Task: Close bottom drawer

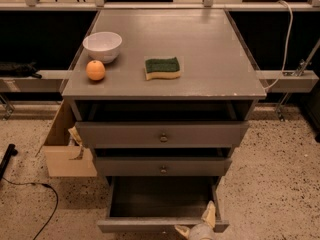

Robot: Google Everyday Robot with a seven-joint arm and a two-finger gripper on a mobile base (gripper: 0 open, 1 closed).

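Cream two-finger gripper hanging at the right end of the slim grey bottom drawer
Fingers spread wide, straddling that drawer's front panel. The drawer itself is pulled way out, lowest in the grey metal cabinet.

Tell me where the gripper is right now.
The gripper sits at the bottom edge of the camera view, right of centre, at the front panel of the open bottom drawer.

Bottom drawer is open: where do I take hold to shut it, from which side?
Take the bottom drawer by the top lip of its front panel, mid-width, from the front: it stands pulled out with that lip exposed and no knob showing. The claw sits near the panel's right end.
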